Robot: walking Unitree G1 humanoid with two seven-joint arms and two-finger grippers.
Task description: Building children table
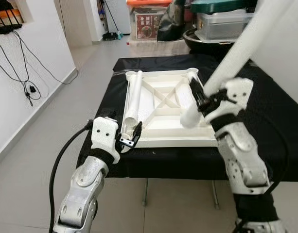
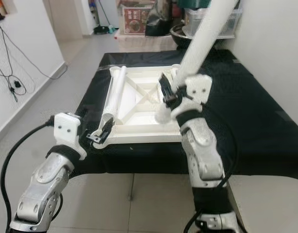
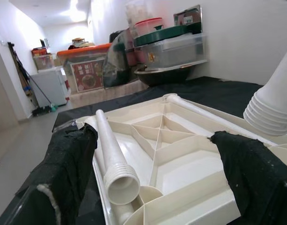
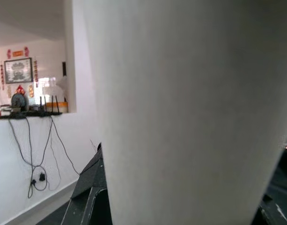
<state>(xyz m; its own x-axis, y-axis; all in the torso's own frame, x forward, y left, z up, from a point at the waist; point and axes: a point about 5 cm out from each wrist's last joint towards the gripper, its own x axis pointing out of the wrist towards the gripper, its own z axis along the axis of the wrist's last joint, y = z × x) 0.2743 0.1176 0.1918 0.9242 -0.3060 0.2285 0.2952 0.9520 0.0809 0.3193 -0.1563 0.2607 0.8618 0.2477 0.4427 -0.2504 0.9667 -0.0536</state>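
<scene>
Lying upturned on our black-draped table (image 1: 280, 121): white ribbed tabletop (image 1: 163, 109)
Loose leg (image 1: 134, 99): resting along its left edge
Right gripper (image 1: 201, 99): jaws clenched around a tilted white leg (image 1: 236, 53)
Left gripper (image 1: 131, 136): jaws released, at the near-left corner

Held leg (image 1: 246, 43): upper end cut off by the frame.
Right gripper (image 1: 203, 99): fingers partly hidden behind the leg.

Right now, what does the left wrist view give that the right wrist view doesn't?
Left wrist: upturned tabletop, loose leg lying on it, open left hand, storage boxes. Right wrist: wall cables and a shelf. Both: the held leg in the right hand, and the black cloth.
</scene>
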